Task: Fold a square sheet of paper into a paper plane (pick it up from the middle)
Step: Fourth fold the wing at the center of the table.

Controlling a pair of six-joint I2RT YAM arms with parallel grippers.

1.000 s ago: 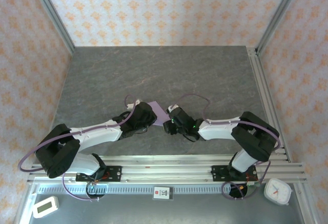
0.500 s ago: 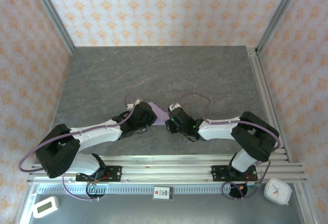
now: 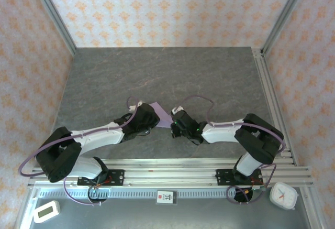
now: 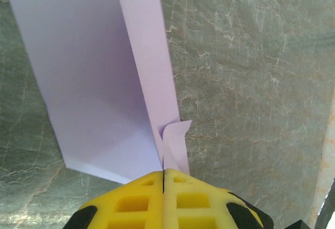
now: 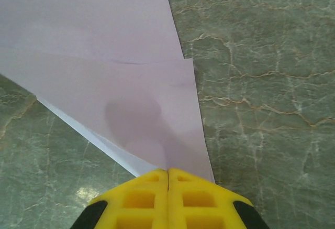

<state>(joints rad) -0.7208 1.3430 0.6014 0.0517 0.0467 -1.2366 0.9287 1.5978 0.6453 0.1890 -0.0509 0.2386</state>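
Observation:
The square sheet of paper (image 3: 162,113), pale lilac and partly folded, lies on the table between my two grippers. In the left wrist view the paper (image 4: 89,77) lies flat with one narrow flap standing up along a crease. My left gripper (image 4: 164,174) is shut on the near end of that flap. In the right wrist view the paper (image 5: 104,56) spreads out as layered folds that narrow toward my right gripper (image 5: 168,172), which is shut on that edge. From above, the left gripper (image 3: 153,118) and the right gripper (image 3: 173,126) meet at the sheet from either side.
The grey marbled tabletop (image 3: 167,77) stretches bare behind the arms. A metal rail (image 3: 167,172) runs along the near edge. A small white timer (image 3: 46,211) and a white clock (image 3: 283,196) sit below it. Patterned walls enclose the table.
My right gripper has gone from partly open to shut on the paper's edge. The left gripper stays shut on the flap and the arms have barely shifted.

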